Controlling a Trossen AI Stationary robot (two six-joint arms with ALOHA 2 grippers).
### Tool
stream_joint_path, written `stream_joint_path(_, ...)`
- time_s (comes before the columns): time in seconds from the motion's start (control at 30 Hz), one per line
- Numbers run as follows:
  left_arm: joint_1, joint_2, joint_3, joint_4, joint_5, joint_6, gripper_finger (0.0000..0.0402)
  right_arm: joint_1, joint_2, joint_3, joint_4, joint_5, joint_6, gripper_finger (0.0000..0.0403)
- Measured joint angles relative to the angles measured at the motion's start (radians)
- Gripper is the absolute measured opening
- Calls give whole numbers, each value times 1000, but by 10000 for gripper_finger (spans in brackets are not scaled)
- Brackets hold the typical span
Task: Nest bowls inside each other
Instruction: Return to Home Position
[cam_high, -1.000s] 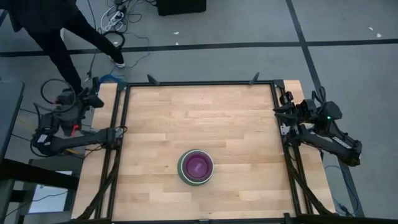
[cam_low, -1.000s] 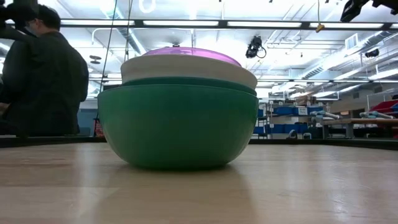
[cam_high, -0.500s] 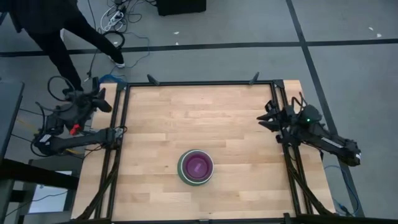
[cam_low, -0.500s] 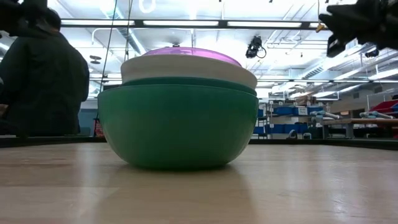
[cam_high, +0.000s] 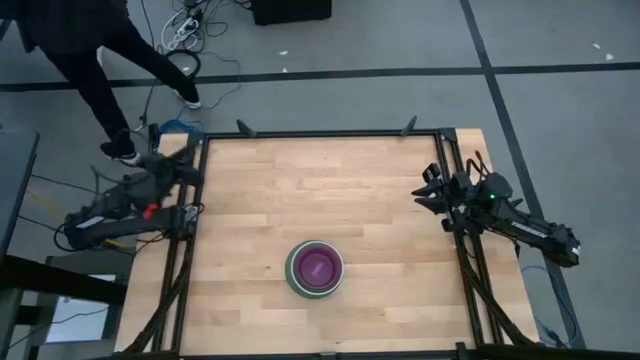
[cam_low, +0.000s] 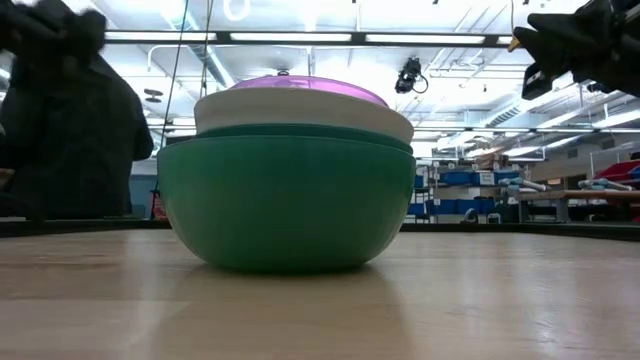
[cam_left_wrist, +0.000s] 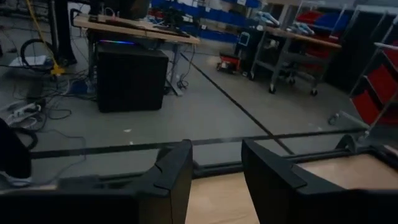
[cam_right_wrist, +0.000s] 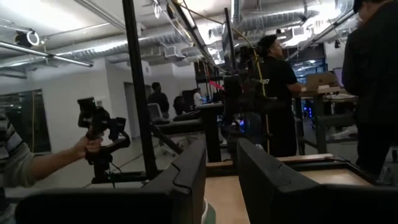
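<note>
**Bowls nested; the risk is at the tabletop's edge**

The bowls (cam_high: 315, 268) sit nested toward 6 o'clock on the tabletop (cam_high: 320, 170), with the purple bowl (cam_low: 305, 85) topmost and the sage bowl (cam_low: 285, 205) outermost. The left claw (cam_left_wrist: 216, 144) hangs at the 9 o'clock edge and the right claw (cam_right_wrist: 221, 142) at 3 o'clock. Both are narrowly parted, empty and well apart from the stack. A person (cam_high: 90, 50) stands just beyond the 10 o'clock corner, so a wide left-arm swing could strike them or snag the floor cables (cam_high: 190, 30).

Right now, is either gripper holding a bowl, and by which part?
Nothing is held. The left gripper and the right gripper are both empty, fingers apart, away from the nested bowls.
</note>
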Motion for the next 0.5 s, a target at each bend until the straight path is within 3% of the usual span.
stream_joint_path(0.17, 0, -4, -121, 212, 5, 3, 147, 0, 0, 0, -2, -17, 28, 83)
stream_joint_path(0.37, -17, -4, -220, 244, 1, -26, 147, 0, 0, 0, -5, -23, 27, 83)
stream_joint_path(0.5, -50, -4, -326, 394, -3, 25, 147, 0, 1, 0, -12, -23, 28, 83)
